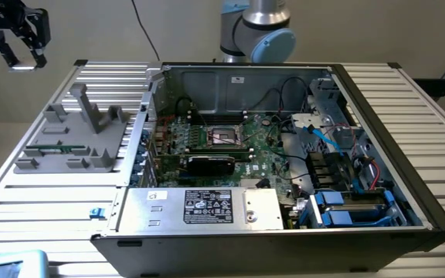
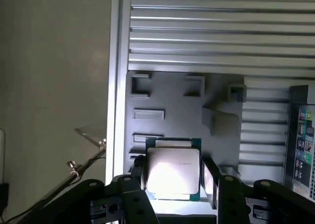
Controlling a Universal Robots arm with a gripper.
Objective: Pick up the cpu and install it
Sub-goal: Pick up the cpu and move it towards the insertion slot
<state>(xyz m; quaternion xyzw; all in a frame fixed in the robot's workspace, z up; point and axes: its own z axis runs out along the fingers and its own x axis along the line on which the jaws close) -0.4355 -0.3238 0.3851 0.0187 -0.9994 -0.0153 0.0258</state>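
Exterior view's far left: black two-finger tool (image 1: 23, 61), up in the air, pinching small flat square silver-topped cpu (image 2: 173, 167) btwn its fingers (image 2: 139, 171). Next: grey plastic fixture (image 1: 76, 139) on ribbed metal worktop (image 1: 44, 197). Centre to right: open computer case (image 1: 238, 87) w/ dark square socket (image 1: 226, 136).

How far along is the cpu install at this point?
Done: the cpu looks picked up, raised clear of the grey holder. In hand: the gripper is shut on the chip, high up at the exterior view's left, away from the computer case. Left: the whole install, as the socket on the board inside the case has not yet received it.
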